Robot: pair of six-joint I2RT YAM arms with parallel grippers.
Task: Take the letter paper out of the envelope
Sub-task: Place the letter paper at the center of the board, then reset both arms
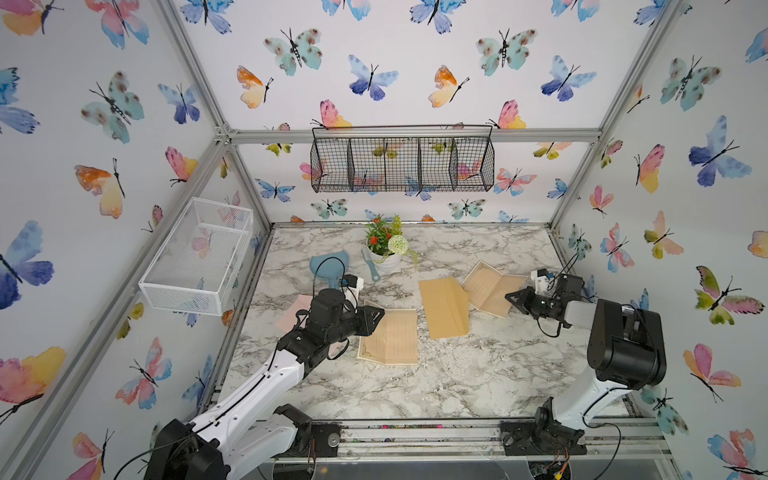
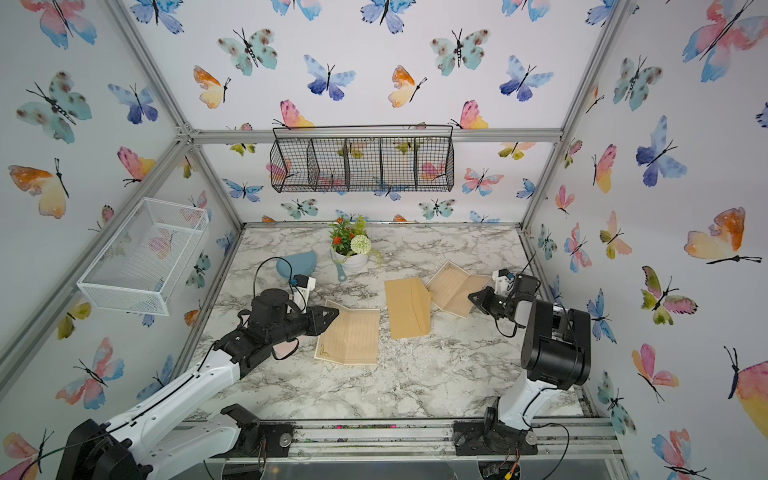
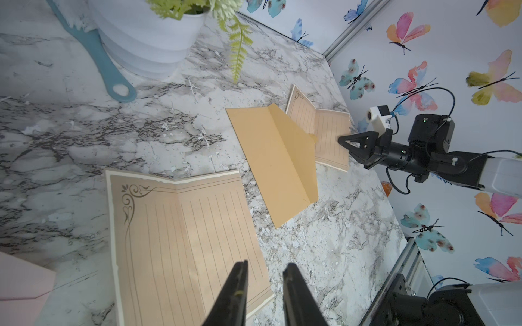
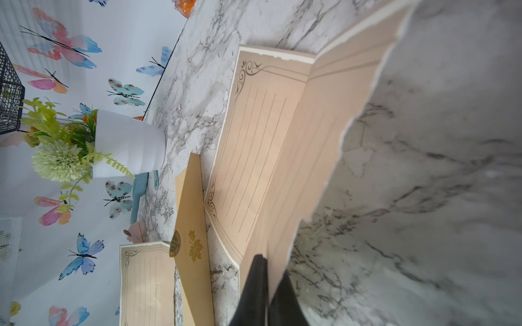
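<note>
A tan envelope [image 1: 442, 307] [image 2: 409, 307] [image 3: 276, 163] lies flat mid-table with its flap raised. Behind it on the right lies an unfolded lined letter paper [image 1: 490, 289] [image 4: 262, 135], fully outside the envelope. Its near edge lifts off the marble. My right gripper [image 1: 509, 297] [image 4: 271, 265] is shut on that lifted edge. Another lined letter paper [image 1: 390, 336] [image 3: 180, 242] lies flat to the left of the envelope. My left gripper [image 1: 380, 313] [image 3: 265, 271] hovers over that sheet's edge, open by a narrow gap, with nothing between its fingers.
A white pot of flowers [image 1: 386, 257], a blue dustpan [image 1: 328, 266] and a blue brush [image 1: 372, 268] stand at the back. A pink envelope [image 1: 293, 313] lies under the left arm. A white wire basket [image 1: 199, 257] hangs on the left wall and a black wire basket [image 1: 403, 164] on the back wall.
</note>
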